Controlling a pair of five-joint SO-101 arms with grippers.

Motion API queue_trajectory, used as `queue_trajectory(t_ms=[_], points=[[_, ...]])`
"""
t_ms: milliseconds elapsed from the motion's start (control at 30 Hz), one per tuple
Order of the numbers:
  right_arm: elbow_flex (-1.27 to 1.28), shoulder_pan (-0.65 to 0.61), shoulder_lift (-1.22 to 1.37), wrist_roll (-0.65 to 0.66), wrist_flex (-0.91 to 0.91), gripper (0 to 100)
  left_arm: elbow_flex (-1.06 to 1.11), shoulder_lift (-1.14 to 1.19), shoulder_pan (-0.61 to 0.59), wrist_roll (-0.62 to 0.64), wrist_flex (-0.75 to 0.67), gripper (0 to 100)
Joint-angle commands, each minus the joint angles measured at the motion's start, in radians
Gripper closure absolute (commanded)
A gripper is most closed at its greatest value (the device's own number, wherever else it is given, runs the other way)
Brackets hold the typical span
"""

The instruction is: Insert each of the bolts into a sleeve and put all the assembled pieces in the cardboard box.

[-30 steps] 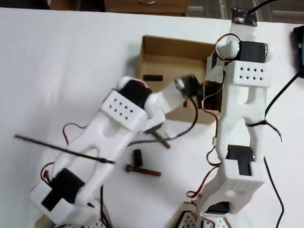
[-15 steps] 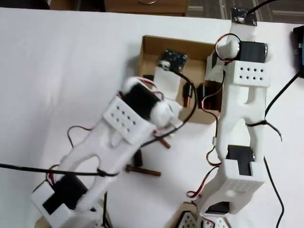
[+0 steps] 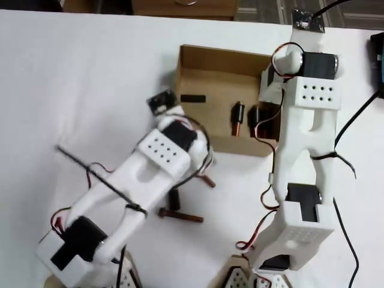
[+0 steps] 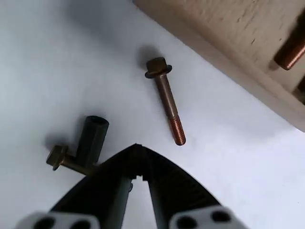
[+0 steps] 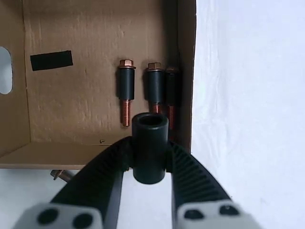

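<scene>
The job looked partly done: three assembled pieces (image 5: 125, 90) lay side by side on the floor of the cardboard box (image 3: 222, 54), the outermost against a side wall, each a copper-coloured bolt wearing a matte black tube. The right gripper (image 5: 150, 157) hung over the box's near edge, its ribbed black jaws clamped on an upright sleeve (image 5: 150, 128), whose hollow bore faced the camera. On the white table (image 3: 72, 72), just outside the box's near wall, lay a loose bolt (image 4: 166, 98) with a flanged hex head, a smooth shank and a threaded tip. Farther from that wall, a second bolt (image 3: 181, 215) lay touching a spare sleeve (image 4: 93, 138). The left gripper (image 4: 137, 150) hovered above these parts with its tips pressed together and nothing between them. The next move likely called for it to open, pinch the loose bolt near its head, and line the thread up with the held sleeve's bore; the round shank could roll on the smooth tabletop.
</scene>
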Motion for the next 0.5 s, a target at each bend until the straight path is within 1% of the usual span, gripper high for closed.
queue_trajectory(t_ms=[0, 167, 300, 467], points=[[-0.011, 0.002, -0.059, 0.008, -0.010, 97.8, 0.061, -0.040, -0.008, 0.011, -0.107, 98], [-0.011, -0.001, -0.059, 0.008, -0.013, 97.8, 0.091, -0.040, -0.008, 0.006, -0.155, 98], [-0.006, -0.001, -0.059, 0.008, -0.047, 97.8, 0.088, -0.040, -0.009, -0.055, -0.187, 98], [-0.005, -0.001, -0.059, 0.008, -0.068, 97.8, 0.091, -0.029, -0.009, -0.012, -0.203, 98]])
